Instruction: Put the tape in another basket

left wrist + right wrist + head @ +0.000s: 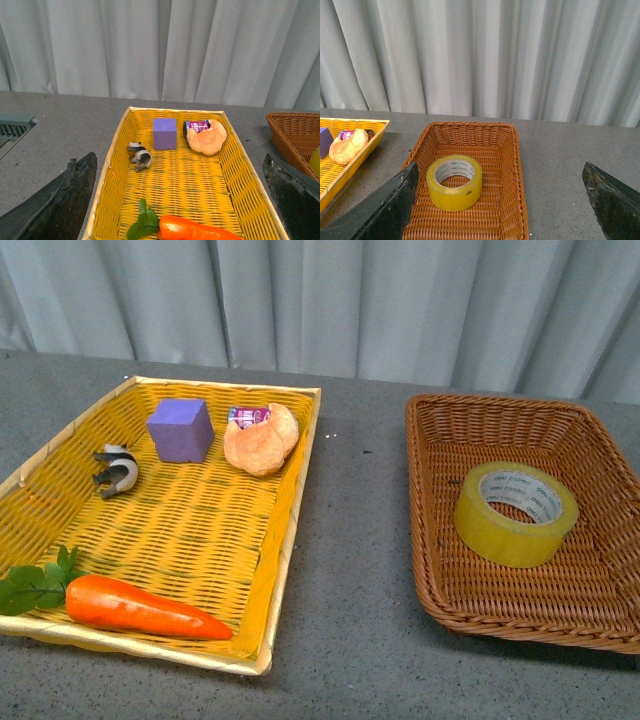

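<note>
Two baskets sit on the grey table (350, 540) in the front view: the yellow tray (285, 530) at left, the brown basket (430, 540) at right. The tape (515, 513) lies flat inside the brown basket, toward the centre-right of that frame — no arm reaches into this view. In the right wrist view the right gripper (500, 210) stands spread wide, its dark fingers (385, 212) at the lower corners, the tape low between them and untouched. The left gripper (180, 205) is likewise wide, framing the tray with its carrot (195, 231), purple cube (164, 133), bread roll (206, 139) and what looks like a small clip (140, 156).
</note>
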You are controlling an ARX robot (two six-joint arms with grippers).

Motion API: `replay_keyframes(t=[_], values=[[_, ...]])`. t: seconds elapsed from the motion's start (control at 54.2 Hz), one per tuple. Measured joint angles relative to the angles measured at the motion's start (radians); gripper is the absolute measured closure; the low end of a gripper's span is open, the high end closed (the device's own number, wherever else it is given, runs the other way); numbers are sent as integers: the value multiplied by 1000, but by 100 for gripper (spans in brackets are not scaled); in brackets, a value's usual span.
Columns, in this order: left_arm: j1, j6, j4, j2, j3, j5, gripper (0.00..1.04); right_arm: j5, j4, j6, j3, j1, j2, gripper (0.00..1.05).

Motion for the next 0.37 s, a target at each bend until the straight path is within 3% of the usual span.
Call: replay_keyframes(t=[0.369], values=[[0,0,0,0,0,0,7,0,0,0,0,0,0,9]])
